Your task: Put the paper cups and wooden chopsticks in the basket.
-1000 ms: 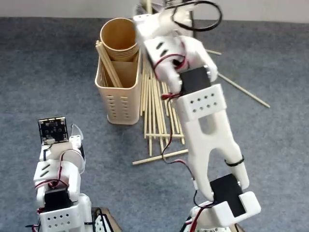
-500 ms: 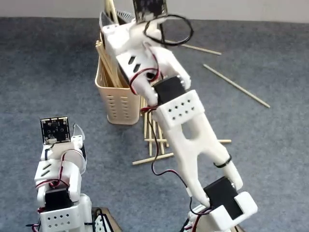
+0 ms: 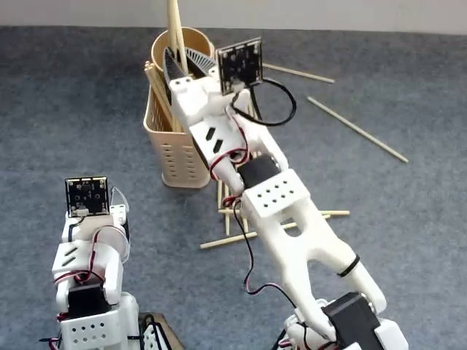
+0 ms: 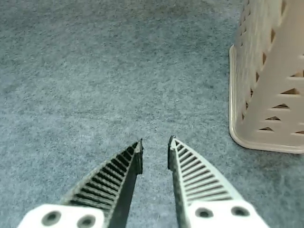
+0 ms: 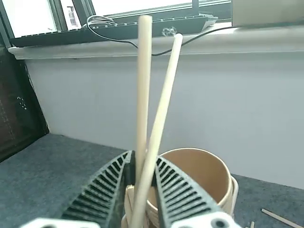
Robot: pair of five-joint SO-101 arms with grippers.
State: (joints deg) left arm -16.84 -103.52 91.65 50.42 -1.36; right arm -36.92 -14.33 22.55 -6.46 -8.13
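Right gripper [image 3: 182, 64] above the open top of the basket [image 3: 175, 160], jaws pinching two held chopsticks [image 3: 174, 25] pointing steeply upward past the upper edge of the high view. In the right wrist view, same gripper [image 5: 144, 159] clamped on the pair [image 5: 142, 71], the two sticks touching between the fingers and diverging slightly toward their upper ends. Paper cup [image 3: 195, 35] upright in the far end of the basket, just beyond the gripper; its rim [image 5: 209, 164] visible close behind the fingertips. Stored chopsticks [image 3: 159, 95] leaning inside the basket along the wall on the left arm's side. Loose chopsticks [image 3: 232, 208] heaped on the grey carpet [image 3: 408, 240] just beside the basket, partly under the right arm. Two single sticks [image 3: 357, 129] farther out, well apart from the heap. Left gripper [image 4: 154, 145] low over the carpet, near a bottom corner of the basket [image 4: 266, 90], jaws slightly spread above bare carpet.
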